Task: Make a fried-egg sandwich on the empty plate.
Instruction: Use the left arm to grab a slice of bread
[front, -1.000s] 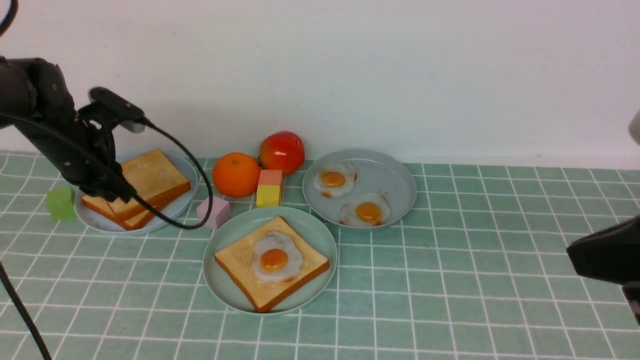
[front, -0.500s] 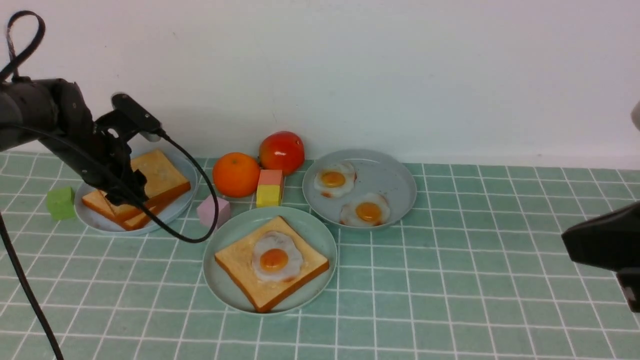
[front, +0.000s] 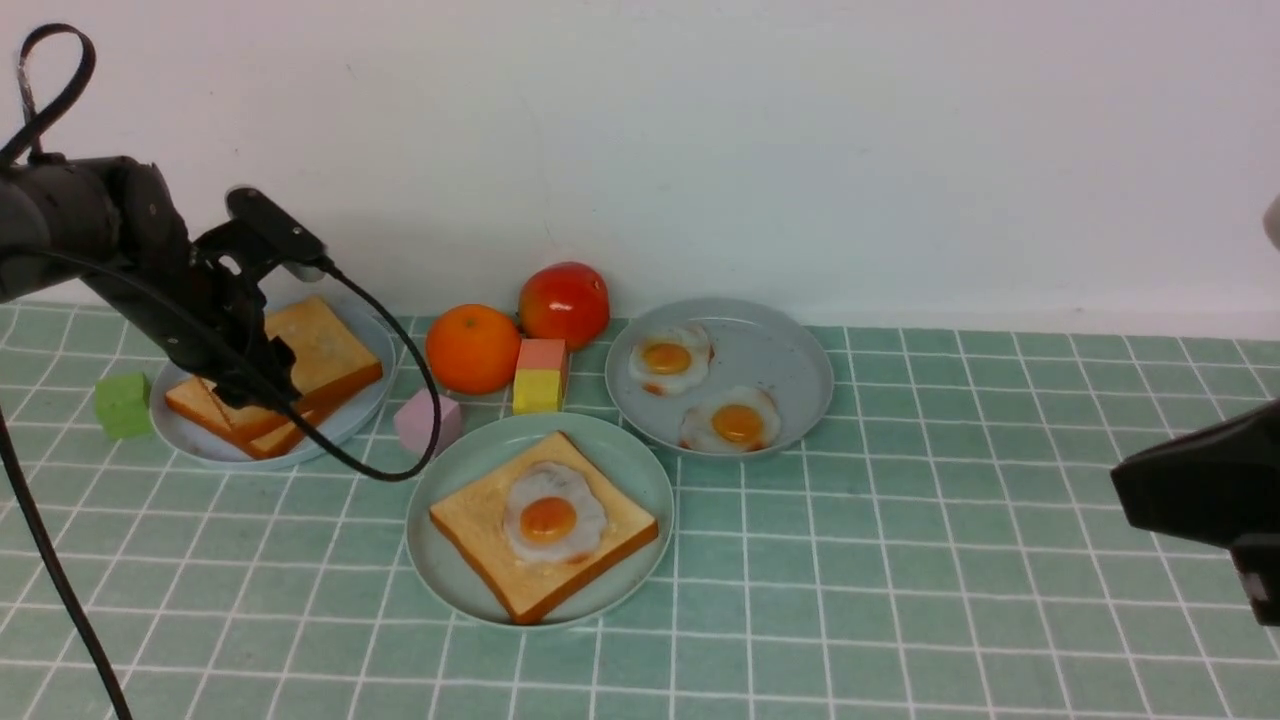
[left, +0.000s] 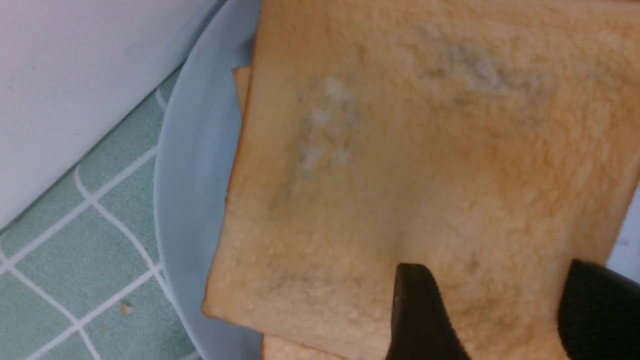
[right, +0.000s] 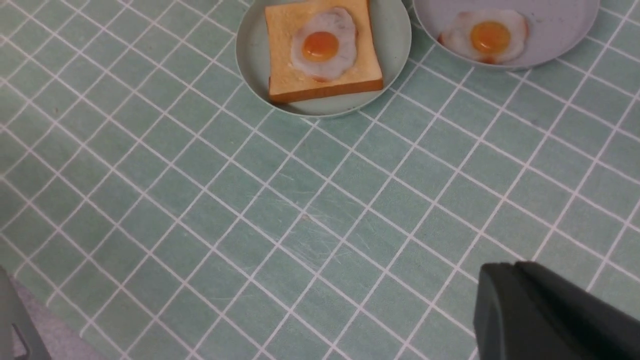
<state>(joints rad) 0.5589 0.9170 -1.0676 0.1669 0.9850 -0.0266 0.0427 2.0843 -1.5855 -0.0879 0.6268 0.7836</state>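
Now: golden toast (front: 480, 525), white egg (front: 550, 517) atop, mint plate (front: 440, 570).

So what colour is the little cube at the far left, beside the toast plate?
The cube is light green, seen best in the front view.

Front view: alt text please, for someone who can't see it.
The open left gripper hangs over the top square golden-brown toast slice on the round light blue plate, far left. The central round mint-green plate holds one toast slice topped with a white fried egg; a greyish-blue plate behind it to the right holds two more eggs.
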